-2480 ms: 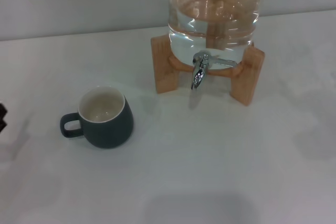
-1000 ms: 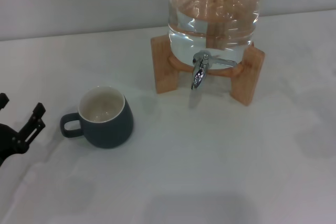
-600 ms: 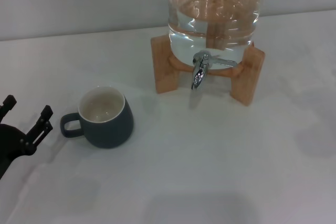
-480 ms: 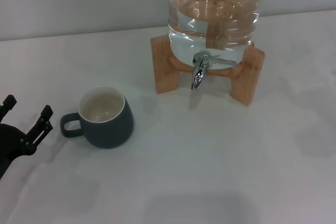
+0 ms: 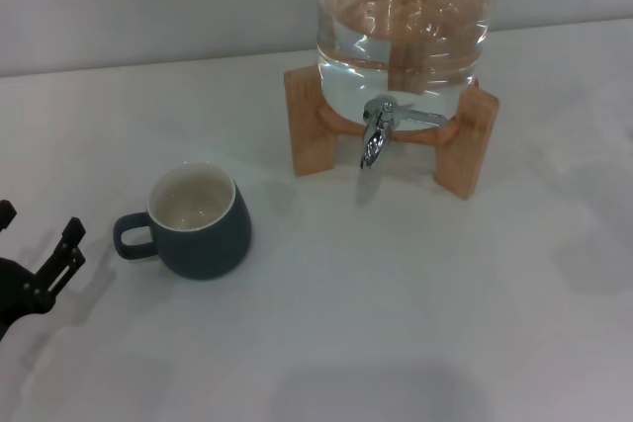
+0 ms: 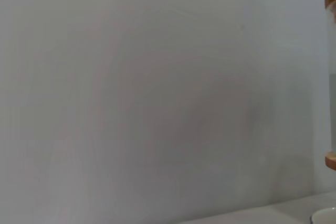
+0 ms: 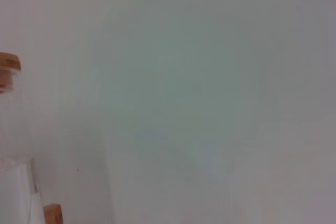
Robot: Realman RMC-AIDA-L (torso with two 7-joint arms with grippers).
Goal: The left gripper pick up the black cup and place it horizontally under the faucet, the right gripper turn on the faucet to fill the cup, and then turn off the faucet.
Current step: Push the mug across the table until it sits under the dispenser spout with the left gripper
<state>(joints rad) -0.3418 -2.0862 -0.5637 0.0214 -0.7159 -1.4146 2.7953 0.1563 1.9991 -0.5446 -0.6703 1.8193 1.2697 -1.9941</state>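
Observation:
The dark teal-grey cup (image 5: 201,225) stands upright on the white table, its cream inside showing and its loop handle pointing left. My left gripper (image 5: 38,225) is at the far left edge of the head view, open, its thin black fingers (image 5: 70,239) a short gap left of the handle and touching nothing. The chrome faucet (image 5: 375,135) hangs under the glass water jar (image 5: 404,17), spout down, thin lever out to the right, well right of and behind the cup. A sliver of the cup's rim (image 6: 325,216) shows in the left wrist view. My right gripper is out of view.
The jar rests on a light wooden stand (image 5: 311,126) with two upright legs at the back of the table (image 5: 396,323). A plain wall rises behind. The right wrist view shows the jar's wooden lid (image 7: 8,69) against the wall.
The left gripper came in from the left edge toward the cup's handle, then in the last half second slid back a little to the left and nearer the front. Cup and faucet have not moved.

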